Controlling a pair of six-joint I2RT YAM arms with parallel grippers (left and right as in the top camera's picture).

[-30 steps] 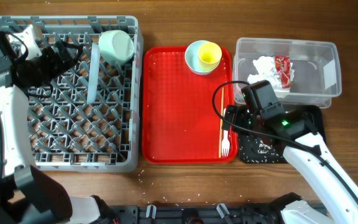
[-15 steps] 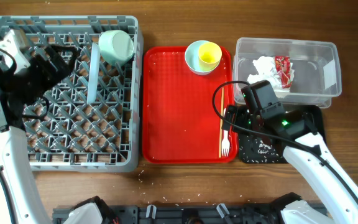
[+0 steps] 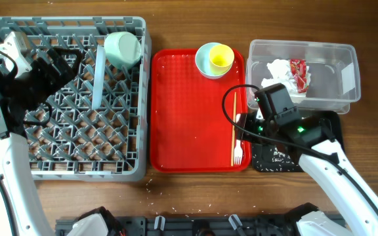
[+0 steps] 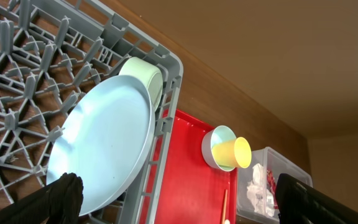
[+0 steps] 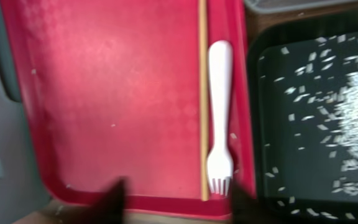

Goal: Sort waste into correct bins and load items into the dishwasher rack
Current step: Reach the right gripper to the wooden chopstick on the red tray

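Plate [image 4: 101,149] and bowl [image 4: 143,74] are racked ahead of the released left pincer [image 4: 185,196]. Fork [image 5: 220,112] and chopsticks [image 5: 202,93], just ahead of the closing right pincer [image 5: 178,199], remain.

Much of the black tray [image 3: 266,161] lies under the right arm [image 3: 310,143]; the right pincer [image 5: 178,202] is blurred

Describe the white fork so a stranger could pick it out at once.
Find the red serving tray at the centre and look along its right edge. The white plastic fork lies there, tines toward the tray's near corner, beside a wooden chopstick that is longer, thinner and brown.
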